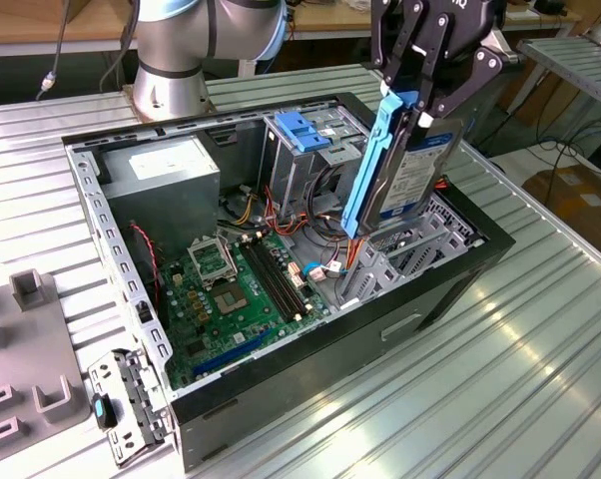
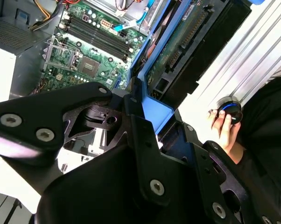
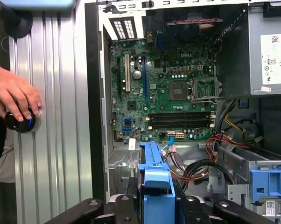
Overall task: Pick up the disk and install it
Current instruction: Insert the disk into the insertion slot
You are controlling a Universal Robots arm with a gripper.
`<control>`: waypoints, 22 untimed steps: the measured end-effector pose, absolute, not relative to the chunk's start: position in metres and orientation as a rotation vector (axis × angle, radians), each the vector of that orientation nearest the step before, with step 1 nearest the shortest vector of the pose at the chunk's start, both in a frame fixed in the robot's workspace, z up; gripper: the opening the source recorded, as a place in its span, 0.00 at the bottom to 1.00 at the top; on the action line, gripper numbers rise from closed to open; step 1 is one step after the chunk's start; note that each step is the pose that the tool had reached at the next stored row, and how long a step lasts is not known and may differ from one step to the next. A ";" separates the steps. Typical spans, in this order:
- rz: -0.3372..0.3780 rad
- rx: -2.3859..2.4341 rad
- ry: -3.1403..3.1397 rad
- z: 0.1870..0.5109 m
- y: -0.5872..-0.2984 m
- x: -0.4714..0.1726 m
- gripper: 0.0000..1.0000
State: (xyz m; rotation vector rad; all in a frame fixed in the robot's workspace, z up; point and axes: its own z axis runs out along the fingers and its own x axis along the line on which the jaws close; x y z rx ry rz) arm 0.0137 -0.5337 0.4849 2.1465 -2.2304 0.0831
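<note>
Exterior view looks obliquely down; both wrist views, nearer, share the motherboard (image 3: 164,93) (image 2: 84,51).

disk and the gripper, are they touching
Touching. In the exterior view the gripper clamps the disk by its upper end, holding it on edge over the open computer case.

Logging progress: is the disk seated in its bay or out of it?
Out. The pincer holds the disk on edge, steeply tilted, over the open computer case, not lying in any bay.
</note>
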 end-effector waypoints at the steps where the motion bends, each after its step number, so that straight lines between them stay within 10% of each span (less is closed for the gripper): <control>1: 0.083 2.146 -2.230 0.485 -0.534 0.014 0.37; 22: 0.096 2.141 -2.225 0.478 -0.538 0.044 0.37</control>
